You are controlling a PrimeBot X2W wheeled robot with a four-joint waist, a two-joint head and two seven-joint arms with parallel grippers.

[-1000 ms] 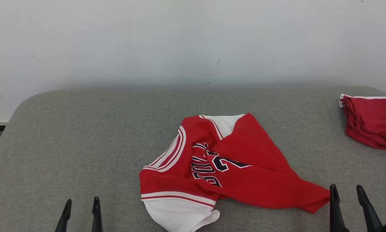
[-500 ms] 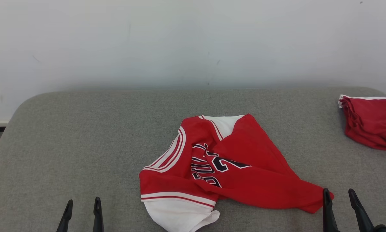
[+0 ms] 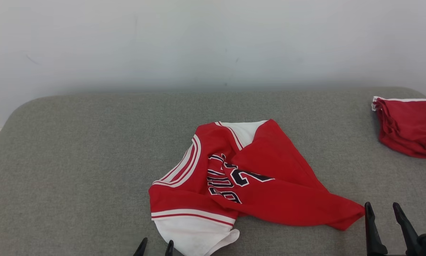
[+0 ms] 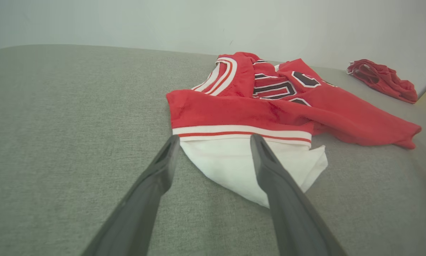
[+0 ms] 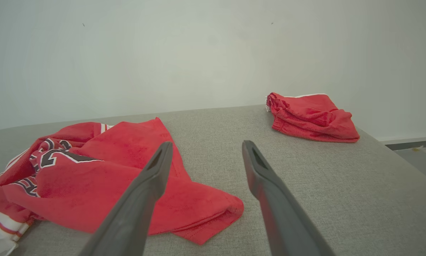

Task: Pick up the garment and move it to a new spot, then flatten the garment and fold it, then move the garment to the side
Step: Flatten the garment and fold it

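The red jersey (image 3: 270, 185) lies crumpled in the middle, white hem at my left gripper (image 3: 156, 242), red corner just beside my right gripper (image 3: 382, 205); both stand spread and empty. If I pinch only a top layer, I judge the bunched folds could slip free or drag as I lift. Beneath is a grey cushion (image 3: 74, 160), another red cloth (image 3: 408, 128) near its right edge, a pale wall (image 3: 198, 42) behind

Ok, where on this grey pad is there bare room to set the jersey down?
Widest bare stretch of the grey fabric pad: left of the crumpled red-and-white jersey. A narrower strip runs between it and the bunched red cloth far right. Crowded: the middle.
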